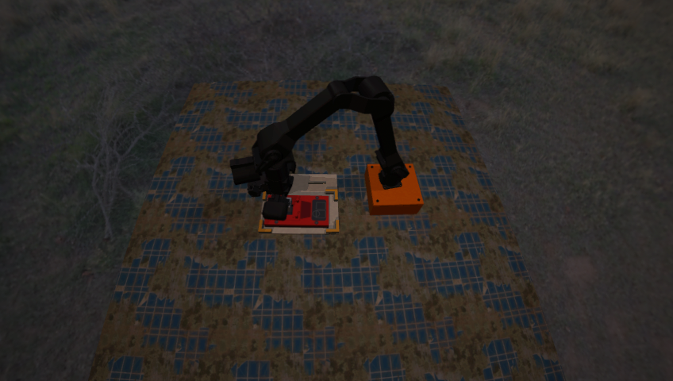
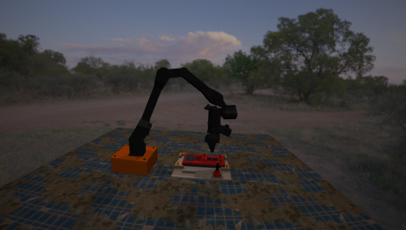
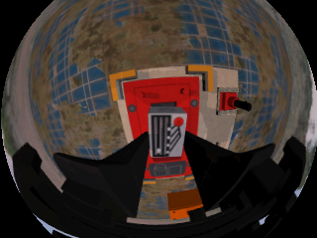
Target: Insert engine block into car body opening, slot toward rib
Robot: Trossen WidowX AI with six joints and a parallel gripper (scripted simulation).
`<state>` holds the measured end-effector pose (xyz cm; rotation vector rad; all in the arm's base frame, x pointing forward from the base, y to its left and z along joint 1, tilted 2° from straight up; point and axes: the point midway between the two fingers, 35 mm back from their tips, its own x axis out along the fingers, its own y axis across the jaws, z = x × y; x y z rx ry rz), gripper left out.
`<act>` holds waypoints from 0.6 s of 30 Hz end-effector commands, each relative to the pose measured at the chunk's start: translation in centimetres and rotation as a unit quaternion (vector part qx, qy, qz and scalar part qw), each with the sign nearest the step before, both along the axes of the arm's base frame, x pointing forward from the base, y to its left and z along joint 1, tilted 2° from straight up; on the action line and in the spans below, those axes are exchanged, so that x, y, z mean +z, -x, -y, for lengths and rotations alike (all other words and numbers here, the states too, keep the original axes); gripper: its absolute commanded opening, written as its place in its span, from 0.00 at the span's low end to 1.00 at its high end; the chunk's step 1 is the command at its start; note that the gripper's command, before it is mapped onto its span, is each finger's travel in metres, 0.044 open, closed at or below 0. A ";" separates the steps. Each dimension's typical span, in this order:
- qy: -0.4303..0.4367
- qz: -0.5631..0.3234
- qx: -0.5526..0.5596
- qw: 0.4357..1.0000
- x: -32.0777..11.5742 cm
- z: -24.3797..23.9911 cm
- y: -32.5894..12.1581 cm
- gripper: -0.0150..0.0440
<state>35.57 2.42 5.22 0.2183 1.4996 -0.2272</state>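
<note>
The red car body (image 1: 294,220) (image 2: 200,156) (image 3: 192,121) lies flat on a light fixture board (image 1: 326,179) (image 2: 182,175) (image 3: 220,128). My gripper (image 2: 212,151) (image 3: 165,135) is shut on the grey engine block (image 2: 216,152) (image 3: 167,135), which has dark slots and a red round spot on top. The block is upright above the car body in the exterior view. In the wrist view a dark strip of the opening shows just beyond the block's far edge. The block hides most of the opening and the rib there. In the top view the gripper covers most of this area.
Yellow corner brackets (image 1: 333,230) (image 3: 211,79) stand around the car body. A small red piece with a black lever (image 2: 216,173) (image 3: 228,101) stands on the board beside it. The orange arm base (image 1: 396,194) (image 2: 129,166) (image 3: 183,199) stands off the body's other end.
</note>
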 end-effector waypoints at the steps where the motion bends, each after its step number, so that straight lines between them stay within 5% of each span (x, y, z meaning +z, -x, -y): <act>1: 0.000 -0.002 -0.026 1.000 -0.1 0.0 0.0 0.52; 18: 0.009 -0.004 0.118 0.993 -0.1 0.1 0.1 0.52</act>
